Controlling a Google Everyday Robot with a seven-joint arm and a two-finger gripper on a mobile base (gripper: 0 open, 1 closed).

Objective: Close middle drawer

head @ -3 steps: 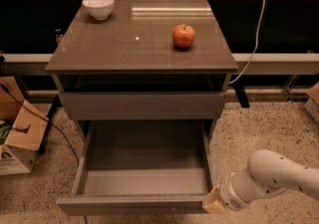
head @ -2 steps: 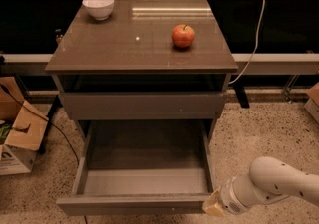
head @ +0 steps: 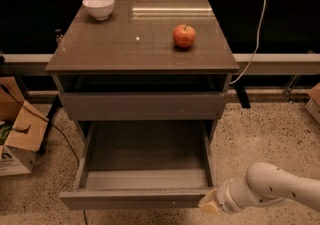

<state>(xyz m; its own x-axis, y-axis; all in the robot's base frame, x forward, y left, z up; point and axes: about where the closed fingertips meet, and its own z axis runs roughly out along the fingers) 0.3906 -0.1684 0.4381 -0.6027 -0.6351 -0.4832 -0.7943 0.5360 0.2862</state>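
The middle drawer (head: 145, 169) is pulled far out of the grey cabinet, and its box is empty. Its low flat front (head: 135, 199) faces me near the bottom of the view. Above it sits a taller grey drawer front (head: 142, 106), nearly flush with the cabinet. My gripper (head: 210, 203) comes in from the lower right on a white arm (head: 272, 186). Its tan tip is at the right end of the open drawer's front, touching it or very close to it.
A red apple (head: 184, 36) and a white bowl (head: 98, 6) stand on the cabinet top (head: 140, 44). Open cardboard boxes (head: 17, 134) lie on the floor at the left. A cable (head: 257, 34) hangs at the right. The floor is speckled terrazzo (head: 270, 134).
My arm has sunk a little lower in the view, and the gripper tip has stayed by the right end of the drawer front. The drawer has moved in a little.
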